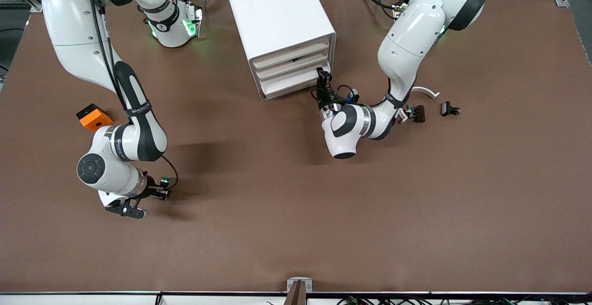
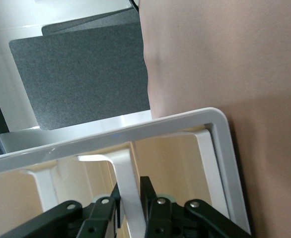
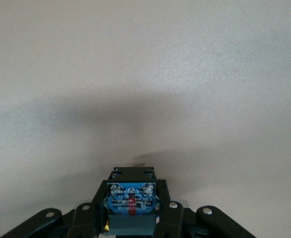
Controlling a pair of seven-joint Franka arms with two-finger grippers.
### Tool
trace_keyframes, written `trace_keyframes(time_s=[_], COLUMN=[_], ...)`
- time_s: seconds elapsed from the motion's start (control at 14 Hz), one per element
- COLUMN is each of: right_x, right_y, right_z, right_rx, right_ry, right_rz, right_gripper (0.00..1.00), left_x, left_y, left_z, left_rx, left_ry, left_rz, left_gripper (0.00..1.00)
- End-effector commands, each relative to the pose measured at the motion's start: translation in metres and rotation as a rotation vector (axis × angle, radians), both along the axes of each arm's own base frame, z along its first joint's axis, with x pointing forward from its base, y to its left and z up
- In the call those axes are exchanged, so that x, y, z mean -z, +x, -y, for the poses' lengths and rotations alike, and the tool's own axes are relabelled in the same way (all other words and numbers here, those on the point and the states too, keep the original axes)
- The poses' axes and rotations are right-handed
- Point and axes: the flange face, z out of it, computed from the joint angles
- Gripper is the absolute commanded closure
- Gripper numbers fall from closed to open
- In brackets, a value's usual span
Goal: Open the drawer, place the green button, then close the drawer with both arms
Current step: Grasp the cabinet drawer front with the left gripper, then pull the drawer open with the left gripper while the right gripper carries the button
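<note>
The white cabinet (image 1: 277, 18) stands at the table's back middle, its three cream-fronted drawers looking pushed in. My left gripper (image 1: 322, 79) is at the front corner of the cabinet, level with a lower drawer (image 1: 296, 74). In the left wrist view its fingers (image 2: 153, 198) close on a white strip (image 2: 127, 171) of that drawer's front. My right gripper (image 1: 163, 193) hovers low over the table toward the right arm's end, shut on the button (image 1: 164, 180). The button's green cap shows in the front view, and its blue-labelled body (image 3: 130, 201) sits between the fingers.
An orange block (image 1: 94, 116) lies beside the right arm's forearm. A dark brown part (image 1: 417, 113), a small black part (image 1: 449, 109) and a white arc (image 1: 426, 91) lie near the left arm's elbow.
</note>
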Motion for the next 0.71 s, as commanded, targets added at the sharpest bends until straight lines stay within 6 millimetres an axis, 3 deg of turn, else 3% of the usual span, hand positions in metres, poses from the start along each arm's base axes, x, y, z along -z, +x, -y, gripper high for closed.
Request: trace_keyframes(time_s=[0.0,0.14,0.36,0.64], right_x=[-0.013,-0.023,-0.057,-0.112], right_y=[0.002,-0.001,-0.016,-0.063], right_z=[-0.009,-0.024,-0.073,-0.175], right_rx=[0.066,0.098,0.218,0.388], right_ry=[0.016,0.019,0.019,0.020], right_rz=[0.000,-0.022,-0.067,-0.081], right_gripper=[1.00,1.00,1.00,1.00], left_x=[-0.011,-0.015,-0.020,-0.029], left_y=[0.023,0.037,0.056,0.087], left_z=[-0.007,-0.016,-0.030,-0.050], left_rx=[-0.047,-0.074,-0.111,-0.173], left_ry=[-0.020,-0.026,-0.036,-0.051], left_rz=[0.013,0.023,0.039,0.084], left_gripper=[0.82,0.82,0.80,0.80])
